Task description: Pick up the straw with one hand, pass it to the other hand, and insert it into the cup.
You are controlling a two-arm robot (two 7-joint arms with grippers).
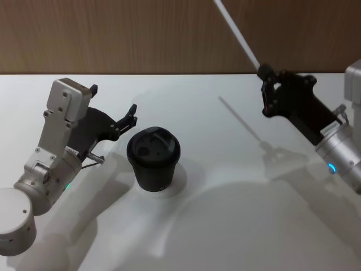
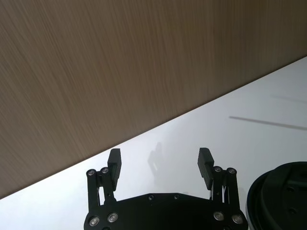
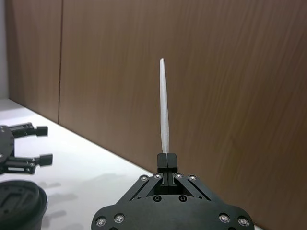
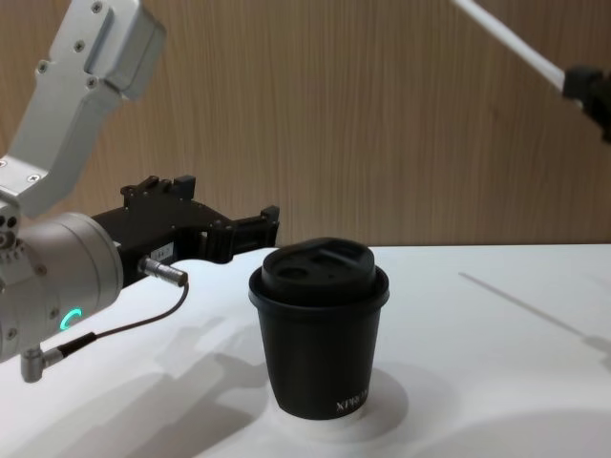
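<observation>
Left tool (image 1: 113, 99) spread, level, cup (image 1: 153, 164) just beside it, right tool (image 1: 263, 73) raised, pinching straw (image 1: 237, 33) base, straw angled up beyond fingertips

The straw (image 1: 237, 33) in the right pincer (image 1: 263, 72) is white. Both pincers are black. Just beside the left pincer (image 1: 113, 100), the cup (image 1: 153, 164) is matte black with small white lettering near its base. The table (image 1: 237, 226) under them is white; the wall (image 1: 113, 34) behind shows brown wood grain.
</observation>
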